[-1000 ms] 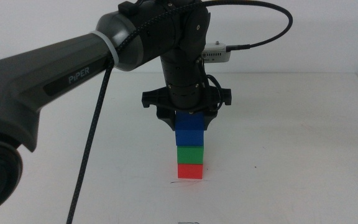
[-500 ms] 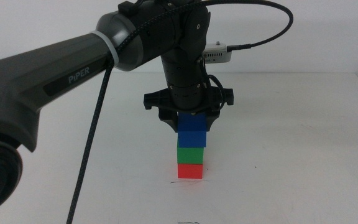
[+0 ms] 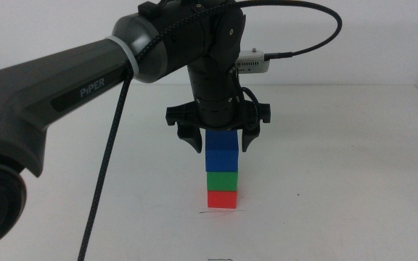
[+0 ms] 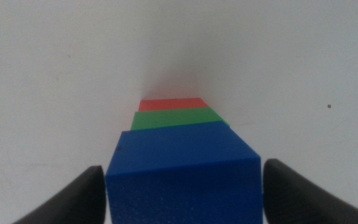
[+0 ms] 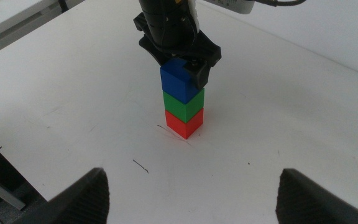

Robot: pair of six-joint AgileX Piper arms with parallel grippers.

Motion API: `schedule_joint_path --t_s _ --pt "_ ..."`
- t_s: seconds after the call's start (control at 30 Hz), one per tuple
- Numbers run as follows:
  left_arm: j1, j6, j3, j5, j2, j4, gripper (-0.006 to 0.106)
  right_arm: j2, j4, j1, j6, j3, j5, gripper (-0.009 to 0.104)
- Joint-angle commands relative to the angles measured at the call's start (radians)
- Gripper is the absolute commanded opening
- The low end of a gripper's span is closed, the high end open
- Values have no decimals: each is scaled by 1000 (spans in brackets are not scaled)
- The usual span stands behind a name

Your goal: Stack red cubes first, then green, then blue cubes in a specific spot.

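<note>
Blue matte cube tops the green matte cube and red matte cube at the scribbled spot on the white counter. Left hand spread beside it; right hand spread, waiting apart. Release step; next, a straight lift clear.

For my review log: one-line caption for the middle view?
Left gripper open around blue cube atop green and red.

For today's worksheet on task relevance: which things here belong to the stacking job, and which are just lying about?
Job:
- red cube
- green cube
- blue cube
- marked spot
- left end effector, open around the blue cube
- right end effector, waiting

Lying about:
- stray pen mark
</note>
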Motion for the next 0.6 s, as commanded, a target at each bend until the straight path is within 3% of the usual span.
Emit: schedule_joint_path --t_s 0.0,0.57 --pt "-5 20 -35 76 -57 4 90 7 -5 -5 -10 -22 -63 88" --pt "4 31 -35 76 -155 8 94 7 -5 -5 -10 -22 -63 88"
